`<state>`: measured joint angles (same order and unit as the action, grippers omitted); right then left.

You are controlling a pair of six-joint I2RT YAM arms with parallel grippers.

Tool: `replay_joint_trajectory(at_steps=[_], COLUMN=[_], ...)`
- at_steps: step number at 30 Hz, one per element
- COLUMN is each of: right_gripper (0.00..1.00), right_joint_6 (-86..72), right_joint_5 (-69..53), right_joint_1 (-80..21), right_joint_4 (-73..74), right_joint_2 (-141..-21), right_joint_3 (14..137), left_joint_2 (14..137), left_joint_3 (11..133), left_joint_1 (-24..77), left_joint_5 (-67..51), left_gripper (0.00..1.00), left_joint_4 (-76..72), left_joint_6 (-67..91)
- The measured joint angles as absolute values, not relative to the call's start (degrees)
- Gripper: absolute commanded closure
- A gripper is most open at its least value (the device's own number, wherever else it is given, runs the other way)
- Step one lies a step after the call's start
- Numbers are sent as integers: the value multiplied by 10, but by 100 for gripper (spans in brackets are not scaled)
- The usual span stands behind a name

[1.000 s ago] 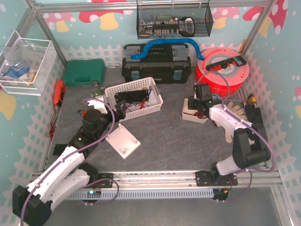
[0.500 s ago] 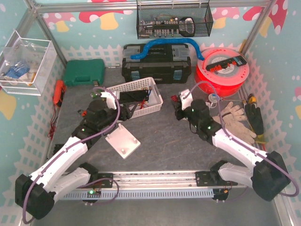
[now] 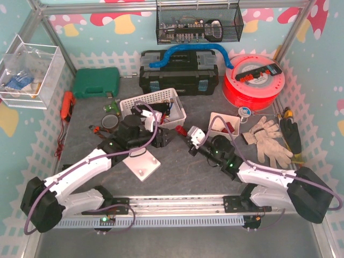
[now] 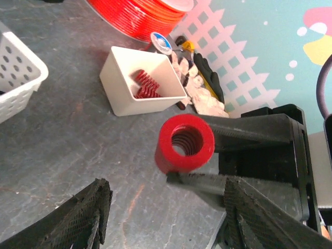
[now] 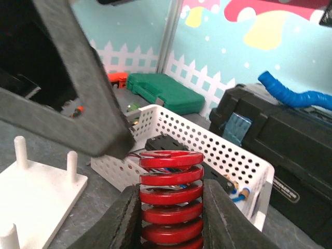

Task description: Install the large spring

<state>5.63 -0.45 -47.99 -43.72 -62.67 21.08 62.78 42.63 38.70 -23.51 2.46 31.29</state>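
Note:
A large red spring (image 5: pixel 171 199) is gripped level between the fingers of my right gripper (image 5: pixel 171 194). In the top view my right gripper (image 3: pixel 189 134) holds the spring (image 3: pixel 180 130) above the mat at centre. My left gripper (image 3: pixel 161 138) is open and faces it from the left, a short way off. In the left wrist view the spring (image 4: pixel 184 142) shows end-on just beyond my open left gripper (image 4: pixel 166 202), untouched by its fingers. The white peg plate (image 3: pixel 141 164) lies below my left gripper; it also shows in the right wrist view (image 5: pixel 36 194).
A small white bin (image 3: pixel 223 124) with more red springs sits right of centre. A white perforated basket (image 3: pixel 156 102) stands behind the grippers. A black toolbox (image 3: pixel 180 72), red filament spool (image 3: pixel 255 83), gloves (image 3: pixel 266 137) and green case (image 3: pixel 97 81) line the back and right.
My right arm has swung left from the small bin to the mat's centre, with the red spring in its fingers. My left arm has reached right toward it.

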Motion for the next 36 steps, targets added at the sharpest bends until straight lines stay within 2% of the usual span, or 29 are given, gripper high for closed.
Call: replay_joint_trajectory(at_steps=[14, 21, 25, 29, 30, 33, 36], right_gripper=[100, 100, 100, 100, 96, 70, 41], right_joint_6=[105, 111, 116, 116, 117, 116, 108], right_joint_5=[-3, -4, -10, -10, -10, -9, -2], right_joint_1=[-511, -512, -515, -515, -515, -515, -517], right_joint_4=[-501, -506, -509, -510, -510, -510, -496], right_joint_2=[-660, -666, -667, -671, -672, -672, -672], right_joint_3=[201, 201, 199, 198, 198, 198, 206], left_joint_2=[672, 682, 686, 688, 688, 688, 681], left_joint_3=[452, 454, 454, 454, 454, 454, 450], left_joint_1=[405, 406, 406, 405, 405, 405, 406], left_joint_5=[-250, -260, -261, -258, -257, -255, -245], left_gripper=[46, 57, 71, 92, 94, 100, 100], left_joint_4=[21, 18, 18, 19, 19, 20, 20], left_joint_6=[324, 328, 329, 325, 323, 325, 326])
